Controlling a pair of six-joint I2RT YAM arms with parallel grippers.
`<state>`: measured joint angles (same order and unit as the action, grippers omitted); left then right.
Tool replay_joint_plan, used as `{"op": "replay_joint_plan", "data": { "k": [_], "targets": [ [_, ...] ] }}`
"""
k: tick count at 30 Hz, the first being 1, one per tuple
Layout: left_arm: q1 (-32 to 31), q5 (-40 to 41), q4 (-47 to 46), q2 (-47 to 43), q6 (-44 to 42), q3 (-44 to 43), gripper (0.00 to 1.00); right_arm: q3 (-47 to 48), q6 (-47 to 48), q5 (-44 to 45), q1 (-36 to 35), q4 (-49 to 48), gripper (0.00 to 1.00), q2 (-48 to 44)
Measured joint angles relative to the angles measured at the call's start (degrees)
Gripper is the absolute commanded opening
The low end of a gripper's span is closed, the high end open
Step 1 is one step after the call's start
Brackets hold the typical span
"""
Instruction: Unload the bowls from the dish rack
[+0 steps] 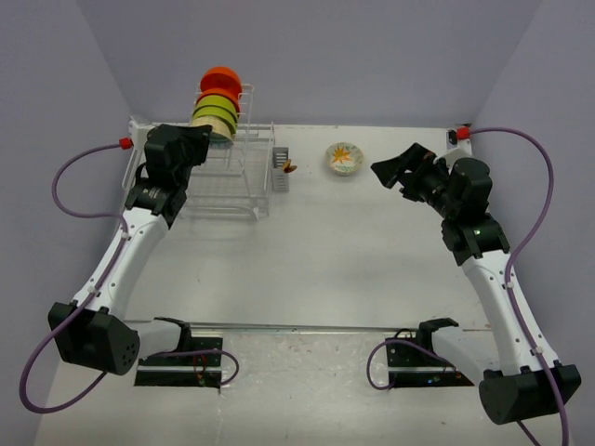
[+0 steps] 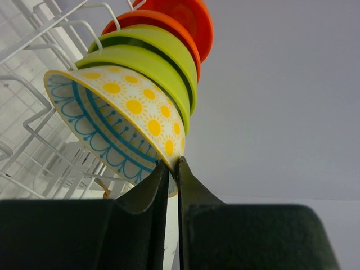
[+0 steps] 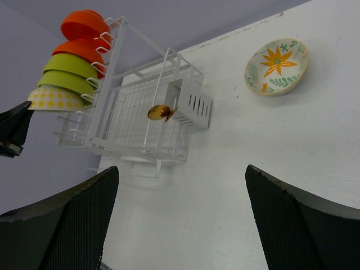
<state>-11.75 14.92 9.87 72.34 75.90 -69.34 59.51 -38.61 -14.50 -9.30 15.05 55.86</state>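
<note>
The left claw (image 2: 173, 169) is closed on the rim of the sun-patterned bowl (image 2: 121, 121), first in the upright row of the dish rack (image 1: 232, 181), probably to lift it out; the right claw (image 3: 181, 174) hangs open.

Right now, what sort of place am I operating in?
Probably a robot test cell, not a kitchen: plain lilac walls box in a white table, with a wire dish rack of bowls and one floral bowl as props.

Bright even light, soft shadows, sharp focus
</note>
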Motion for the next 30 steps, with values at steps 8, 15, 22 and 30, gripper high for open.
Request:
{"op": "replay_joint_plan", "data": {
  "k": [8, 15, 22, 30],
  "targets": [
    [0.39, -0.52, -7.37, -3.43, -0.48, 6.01, 0.00, -0.02, 0.00, 0.02, 0.00, -0.07, 0.93, -0.02],
    [0.48, -2.32, -12.02, -3.61, -0.59, 9.01, 0.00, -0.02, 0.04, 0.28, 0.00, -0.04, 0.93, -0.13],
    [0.48, -3.87, -14.53, -5.11, -1.84, 10.16, 0.00, -0.02, 0.04, 0.44, 0.00, -0.04, 0.93, -0.37],
    [0.48, -7.10, -16.74, -9.84, -3.78, 11.10, 0.00, -0.02, 0.02, 0.42, 0.00, -0.07, 0.93, -0.37]
  ]
}}
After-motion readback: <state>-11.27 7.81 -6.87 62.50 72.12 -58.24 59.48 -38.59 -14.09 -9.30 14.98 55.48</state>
